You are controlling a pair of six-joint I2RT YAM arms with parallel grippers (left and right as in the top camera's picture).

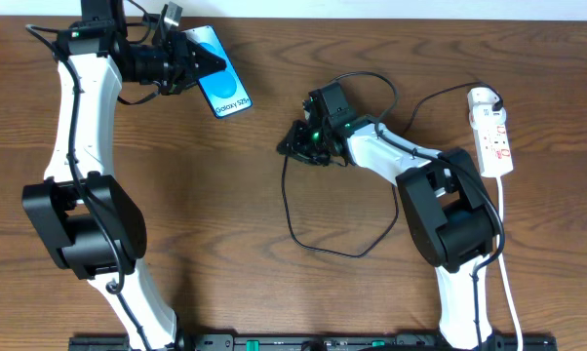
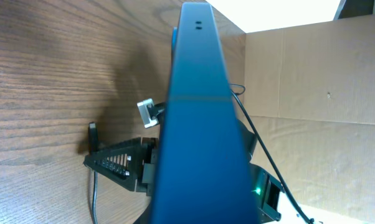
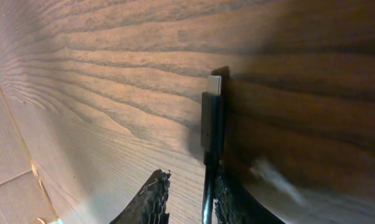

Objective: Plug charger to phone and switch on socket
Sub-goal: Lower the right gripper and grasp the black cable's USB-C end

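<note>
Left gripper [image 1: 189, 60]: clamped on slim blue-screen phone [image 1: 223, 86], upper left.
Right gripper [image 3: 192, 183]: narrow, straddling thin black charger cable [image 3: 211, 124], not pinched.
Handling: cable looks limp; take the stiff plug body.

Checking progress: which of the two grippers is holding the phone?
The left gripper, at top left: it is shut on the slim blue-screened smartphone. The right gripper only straddles the thin black charger cable.
</note>
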